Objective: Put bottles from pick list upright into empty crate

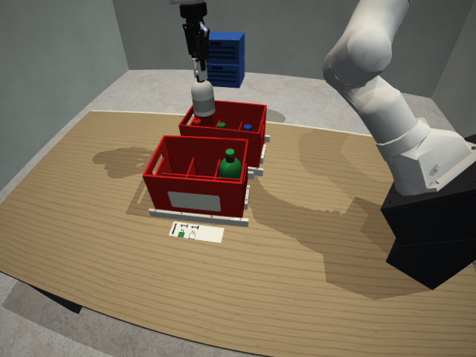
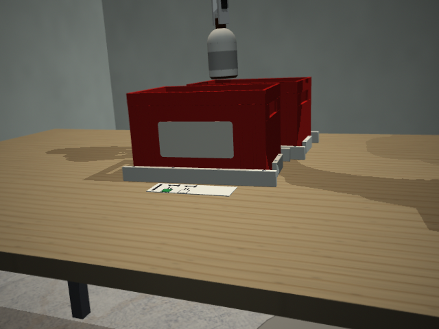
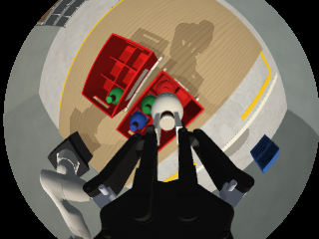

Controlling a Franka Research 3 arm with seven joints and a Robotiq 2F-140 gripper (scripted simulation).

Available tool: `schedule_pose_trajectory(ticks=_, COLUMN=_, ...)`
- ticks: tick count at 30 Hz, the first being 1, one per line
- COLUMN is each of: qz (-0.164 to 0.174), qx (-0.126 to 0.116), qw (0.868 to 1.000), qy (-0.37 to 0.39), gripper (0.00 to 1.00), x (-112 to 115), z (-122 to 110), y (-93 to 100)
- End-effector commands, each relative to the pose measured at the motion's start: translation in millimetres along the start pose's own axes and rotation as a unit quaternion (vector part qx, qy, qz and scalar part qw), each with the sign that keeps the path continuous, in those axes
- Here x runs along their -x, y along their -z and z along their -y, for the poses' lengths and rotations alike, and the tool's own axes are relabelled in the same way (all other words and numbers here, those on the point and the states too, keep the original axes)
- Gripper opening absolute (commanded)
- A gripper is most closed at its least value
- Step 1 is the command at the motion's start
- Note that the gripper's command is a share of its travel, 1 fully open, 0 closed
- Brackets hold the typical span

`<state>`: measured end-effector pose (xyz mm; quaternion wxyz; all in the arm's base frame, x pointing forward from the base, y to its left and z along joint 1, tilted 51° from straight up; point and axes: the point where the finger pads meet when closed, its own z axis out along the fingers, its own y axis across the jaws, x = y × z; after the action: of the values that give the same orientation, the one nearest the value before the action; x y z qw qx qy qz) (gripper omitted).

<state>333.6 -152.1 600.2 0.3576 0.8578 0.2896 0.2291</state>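
My gripper (image 1: pixel 199 73) (image 2: pixel 220 20) (image 3: pixel 166 119) is shut on the neck of the white bottle (image 1: pixel 202 97) (image 2: pixel 222 53) (image 3: pixel 167 104) and holds it upright above the far crate (image 1: pixel 222 132) (image 3: pixel 195 115). In that crate stand a red bottle (image 1: pixel 196 122) (image 3: pixel 164 86), a green bottle (image 1: pixel 222 125) (image 3: pixel 149 105) and a blue bottle (image 1: pixel 247 127) (image 3: pixel 138 120). The near crate (image 1: pixel 157 192) (image 2: pixel 145 113) (image 3: pixel 90 80) holds one green bottle (image 1: pixel 230 169) (image 3: pixel 115 95) in an end compartment. The pick list (image 1: pixel 211 233) (image 2: pixel 212 190) shows green 1 and white 1.
White rails (image 1: pixel 199 217) (image 2: pixel 198 176) lie along the crates' bases. The robot's base (image 1: pixel 430 230) stands at the right of the table. Blue boxes (image 1: pixel 225 59) (image 3: pixel 264 153) stand on the floor behind the table.
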Motion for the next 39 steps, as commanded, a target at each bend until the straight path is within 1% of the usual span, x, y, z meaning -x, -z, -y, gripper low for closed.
schedule_pose_trajectory(ticks=1, qz=-0.006, qx=0.004, qw=1.0, qy=-0.014, gripper=0.0, x=-4.0, z=0.5, y=4.3)
schedule_pose_trajectory(ticks=16, qz=-0.006, qx=0.004, qw=1.0, qy=-0.014, gripper=0.0, x=-19.6, z=26.1, y=4.3)
schedule_pose_trajectory(ticks=18, qz=-0.006, qx=0.004, qw=1.0, qy=-0.014, gripper=0.0, x=-19.6, z=26.1, y=4.3)
schedule_pose_trajectory(ticks=33, qz=-0.006, qx=0.004, qw=1.0, qy=-0.014, gripper=0.0, x=-35.2, z=51.7, y=4.2)
schedule_pose_trajectory(ticks=39, qz=-0.006, qx=0.004, qw=1.0, qy=-0.014, gripper=0.0, x=-39.4, z=58.6, y=4.2)
